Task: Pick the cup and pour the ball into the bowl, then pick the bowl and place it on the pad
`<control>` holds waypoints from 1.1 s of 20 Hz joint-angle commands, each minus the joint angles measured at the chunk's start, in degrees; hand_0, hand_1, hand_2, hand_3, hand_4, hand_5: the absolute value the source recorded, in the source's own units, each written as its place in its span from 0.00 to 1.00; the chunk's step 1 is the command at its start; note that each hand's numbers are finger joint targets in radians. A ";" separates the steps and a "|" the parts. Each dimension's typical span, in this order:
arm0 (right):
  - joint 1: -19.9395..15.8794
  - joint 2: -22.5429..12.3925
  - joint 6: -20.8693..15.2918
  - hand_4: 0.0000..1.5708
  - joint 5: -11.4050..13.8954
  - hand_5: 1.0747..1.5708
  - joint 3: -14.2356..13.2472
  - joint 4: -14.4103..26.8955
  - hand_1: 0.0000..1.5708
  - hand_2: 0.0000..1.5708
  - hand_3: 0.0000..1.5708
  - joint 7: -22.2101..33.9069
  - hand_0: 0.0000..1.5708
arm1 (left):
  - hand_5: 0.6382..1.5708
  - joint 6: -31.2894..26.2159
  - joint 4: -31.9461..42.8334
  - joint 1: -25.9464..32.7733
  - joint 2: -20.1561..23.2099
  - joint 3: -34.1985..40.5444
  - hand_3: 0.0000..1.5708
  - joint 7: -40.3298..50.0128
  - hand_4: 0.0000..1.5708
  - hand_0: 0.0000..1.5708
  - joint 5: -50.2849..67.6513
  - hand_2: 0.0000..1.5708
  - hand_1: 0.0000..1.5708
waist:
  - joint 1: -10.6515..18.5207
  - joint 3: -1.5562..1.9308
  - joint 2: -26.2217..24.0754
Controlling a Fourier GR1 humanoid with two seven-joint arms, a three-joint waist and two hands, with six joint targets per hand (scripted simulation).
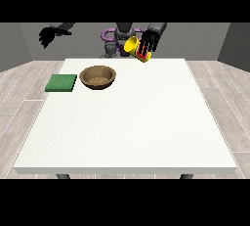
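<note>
My hand at the view's right (149, 41) is raised above the far edge of the bench (146, 122), its fingers curled around the cup (133, 45). The cup is yellow with some red showing between my fingers, and it is tipped over so that its open mouth faces the view's left and a little upward. It hangs in the air, clear of the bench top, above the far edge and to the right of the bowl (98, 77). I cannot make out the ball anywhere; whether it sits inside the cup I cannot tell.

The bowl is brown and rests upright on the bench in the far left part of its surface. Nothing that I can see lies in it. Just beside it, toward the view's left, the green pad (61, 82) lies flat at the bench's left edge, close to the bowl but not touching it.

My hand at the view's left (48, 35) is held up in the air beyond the bench's far left corner, well apart from the pad and bowl. Its fingers hang downward, spread and relaxed, with nothing in them.

Between my 2 arms, my torso shows dark grey with purple parts behind the cup.
</note>
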 commanded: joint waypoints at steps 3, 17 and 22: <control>0.49 -0.83 0.05 0.00 0.71 1.00 -0.15 2.46 0.00 0.00 0.00 0.58 0.00 | 0.79 -6.03 1.86 -4.52 -2.47 -9.94 1.00 7.39 0.90 0.96 -13.58 1.00 0.96 | 0.08 0.00 -3.44; -1.54 0.46 -0.43 0.00 2.52 1.00 0.59 5.52 0.00 0.00 0.00 -4.31 0.00 | 0.62 -24.20 7.54 -11.52 -10.53 -31.12 1.00 11.87 0.94 0.93 -38.63 1.00 0.93 | 0.43 -0.02 -1.26; -3.73 0.50 0.20 0.00 0.24 1.00 0.78 3.71 0.00 0.00 0.00 0.13 0.00 | 0.53 -25.06 7.23 -10.80 -10.07 -29.19 1.00 9.99 0.97 0.92 -41.47 1.00 0.92 | -0.44 -0.11 -0.12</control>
